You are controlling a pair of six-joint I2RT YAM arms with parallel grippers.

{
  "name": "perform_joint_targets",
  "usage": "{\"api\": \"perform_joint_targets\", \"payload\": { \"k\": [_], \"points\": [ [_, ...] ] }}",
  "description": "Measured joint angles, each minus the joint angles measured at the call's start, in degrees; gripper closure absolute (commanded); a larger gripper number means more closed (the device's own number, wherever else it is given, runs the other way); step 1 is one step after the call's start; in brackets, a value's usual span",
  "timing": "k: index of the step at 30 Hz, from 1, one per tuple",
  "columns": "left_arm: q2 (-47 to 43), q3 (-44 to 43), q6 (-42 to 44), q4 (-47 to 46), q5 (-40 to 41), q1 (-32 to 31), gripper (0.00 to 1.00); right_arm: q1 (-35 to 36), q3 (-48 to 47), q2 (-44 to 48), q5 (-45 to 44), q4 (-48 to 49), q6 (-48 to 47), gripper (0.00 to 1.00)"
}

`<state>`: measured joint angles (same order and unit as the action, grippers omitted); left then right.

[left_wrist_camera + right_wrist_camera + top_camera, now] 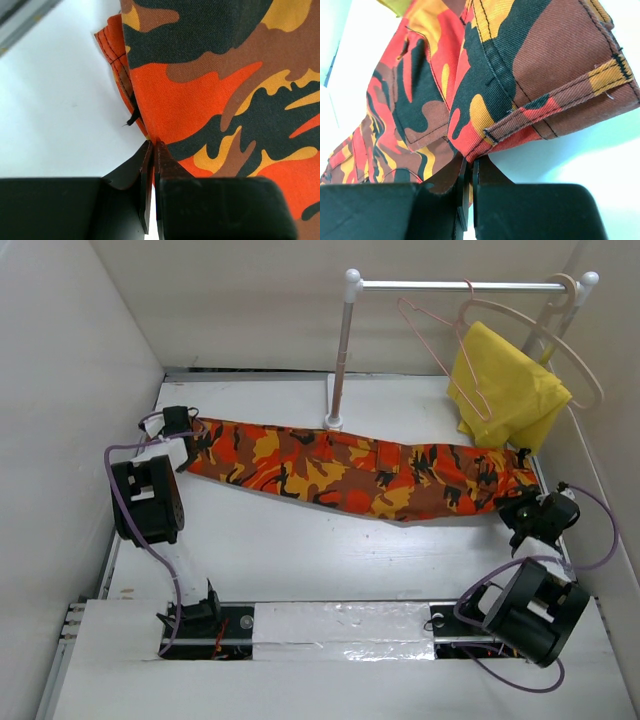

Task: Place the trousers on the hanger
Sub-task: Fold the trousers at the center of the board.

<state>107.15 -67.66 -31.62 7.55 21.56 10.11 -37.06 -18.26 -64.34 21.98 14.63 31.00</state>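
1. The left arm [147, 498] goes up the left side and bends at its elbow.
2. The left hand [186, 437] sits at the far end of that arm, down low, and points to the right.
3. Its two fingers [145, 170] are squeezed tight together, and they pinch the edge of the trousers [350, 475].
4. The right arm [535, 610] leans out to the right side and bends back in.
5. The right hand [522, 508] is down low too, at the other end of the trousers.
6. Its jaws are also squeezed tight, with the waist end caught between them.
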Motion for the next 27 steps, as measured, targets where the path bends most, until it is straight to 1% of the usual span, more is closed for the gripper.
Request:
{"api": "perform_joint_targets", "payload": {
  "k": [5,8,9,10,11,12,13,14,15,16,17,19,20,22,24,25,26,27],
  "points": [
    [-5.7,3.4,1.1,3.2,3.6,-0.4,1.0,-4.6,1.7,8.1,3.6,-7.7,-3.8,1.0],
    [-11.3,8.1,0.0,5.6,6.7,-0.2,1.0,-7.7,2.5,14.7,6.2,-14.3,-7.3,1.0],
    [-13.2,9.7,-0.3,6.7,7.3,0.0,1.0,-8.6,2.8,17.3,7.0,-16.4,-8.4,0.96],
    [-14.7,10.9,-0.5,7.6,7.7,0.2,1.0,-9.3,3.4,20.0,7.5,-18.0,-9.5,0.73],
    [-16.2,11.8,-0.7,8.7,8.2,0.5,1.0,-9.9,4.0,22.6,8.1,-19.2,-10.2,0.6],
    [-17.8,12.5,-0.7,9.4,8.6,0.9,0.92,-10.2,4.7,24.9,8.3,-20.0,-10.7,0.47],
    [-19.0,12.8,-0.4,9.7,8.9,1.0,0.84,-10.4,5.2,26.5,8.1,-20.9,-11.2,0.23],
    [-20.2,12.9,0.0,10.0,9.0,1.3,0.69,-10.7,5.3,27.4,7.9,-21.7,-11.3,0.15],
    [-21.4,12.9,0.5,9.8,9.0,1.6,0.59,-11.0,5.3,27.5,7.6,-21.9,-11.8,0.1],
    [-22.5,12.8,1.1,9.6,8.8,1.7,0.52,-11.0,5.2,27.0,7.1,-21.7,-12.0,0.04],
    [-23.5,12.7,1.6,9.4,8.2,1.9,0.47,-11.0,5.1,25.9,6.7,-21.7,-12.2,0.04],
    [-25.0,12.0,2.1,9.4,6.5,1.8,0.47,-11.2,4.8,21.8,5.7,-21.6,-12.3,0.03],
    [-25.5,11.5,2.4,9.2,5.7,1.2,0.49,-11.6,4.7,19.5,5.3,-21.2,-12.3,0.03],
    [-26.4,10.2,2.9,8.5,4.5,-1.7,0.57,-12.7,4.6,14.8,5.1,-20.2,-12.2,0.03],
    [-27.4,8.4,3.0,7.4,3.0,-7.1,0.71,-13.5,4.0,11.4,5.3,-16.9,-11.6,0.03],
    [-27.6,7.5,2.9,6.9,2.3,-10.4,0.8,-13.6,3.8,9.9,5.6,-15.1,-11.2,0.06],
    [-28.0,6.5,2.8,6.0,1.3,-14.0,0.95,-13.6,3.7,8.7,5.8,-13.6,-10.6,0.08],
    [-28.3,5.7,2.4,5.0,0.1,-17.8,1.0,-13.6,3.7,7.4,5.9,-11.8,-10.1,0.11]
  ]
}}
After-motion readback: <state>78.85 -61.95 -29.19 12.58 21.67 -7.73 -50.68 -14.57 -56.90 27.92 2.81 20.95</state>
